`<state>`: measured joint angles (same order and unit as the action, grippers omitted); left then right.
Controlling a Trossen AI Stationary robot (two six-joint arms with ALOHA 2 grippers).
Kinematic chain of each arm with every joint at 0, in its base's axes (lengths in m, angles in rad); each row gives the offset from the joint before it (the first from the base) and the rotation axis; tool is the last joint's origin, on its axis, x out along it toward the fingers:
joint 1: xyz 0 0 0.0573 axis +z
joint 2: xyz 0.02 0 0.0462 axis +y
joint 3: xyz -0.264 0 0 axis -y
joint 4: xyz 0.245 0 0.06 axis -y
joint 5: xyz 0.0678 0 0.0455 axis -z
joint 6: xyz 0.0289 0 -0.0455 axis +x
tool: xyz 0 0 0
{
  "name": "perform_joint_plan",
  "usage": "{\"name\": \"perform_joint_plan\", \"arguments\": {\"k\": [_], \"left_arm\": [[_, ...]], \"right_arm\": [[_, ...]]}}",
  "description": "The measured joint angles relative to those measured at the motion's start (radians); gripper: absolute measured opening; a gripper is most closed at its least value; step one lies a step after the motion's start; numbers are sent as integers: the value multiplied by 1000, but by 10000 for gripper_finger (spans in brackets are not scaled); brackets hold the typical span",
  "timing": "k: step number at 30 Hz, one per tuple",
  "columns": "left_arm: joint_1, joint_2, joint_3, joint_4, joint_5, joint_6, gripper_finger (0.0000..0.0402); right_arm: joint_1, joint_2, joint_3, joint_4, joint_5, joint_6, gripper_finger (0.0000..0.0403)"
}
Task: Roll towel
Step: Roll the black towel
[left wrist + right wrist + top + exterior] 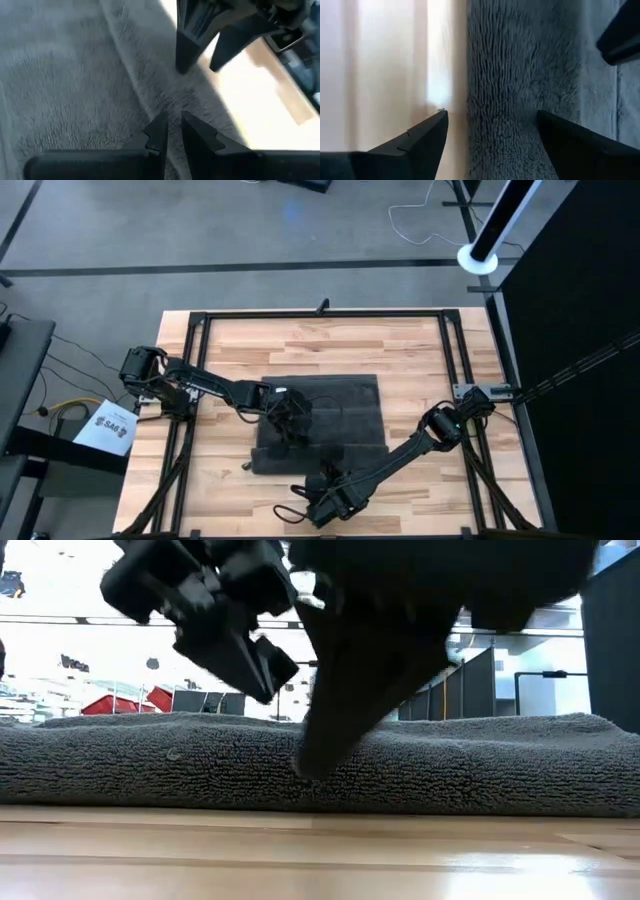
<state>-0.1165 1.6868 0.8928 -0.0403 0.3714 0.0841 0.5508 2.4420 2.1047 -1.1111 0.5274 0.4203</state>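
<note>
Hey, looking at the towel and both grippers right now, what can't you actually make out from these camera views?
- High view: whether the left gripper pinches the towel; dark fingers merge with the dark cloth.
- High view: the right gripper; too small and dark against the towel's near edge.
- Low view: the towel's top surface; the camera is level with the table, and the arms block the middle.
- All views: a white label cannot be seen anywhere on the towel.
</note>
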Motion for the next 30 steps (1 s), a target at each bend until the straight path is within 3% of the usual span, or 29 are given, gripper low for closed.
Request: {"name": "perform_joint_plan", "arguments": {"k": [10, 17, 23, 29, 30], "left_arm": [[-1, 169, 0, 105, 53, -47, 40], [-9, 194, 3, 120, 83, -52, 40], [-12, 177, 0, 96, 122, -47, 40], [-13, 87, -1, -28, 144, 4, 40], [-12, 65, -1, -59, 144, 20, 40]], "right_arm": [[-46, 0, -50, 74, -19, -80, 292], [-80, -4, -73, 100, -83, -103, 265], [-111, -5, -74, 105, -203, -111, 187], [-140, -8, -74, 117, -349, -120, 30], [-148, -10, -72, 120, -385, -119, 23]]}}
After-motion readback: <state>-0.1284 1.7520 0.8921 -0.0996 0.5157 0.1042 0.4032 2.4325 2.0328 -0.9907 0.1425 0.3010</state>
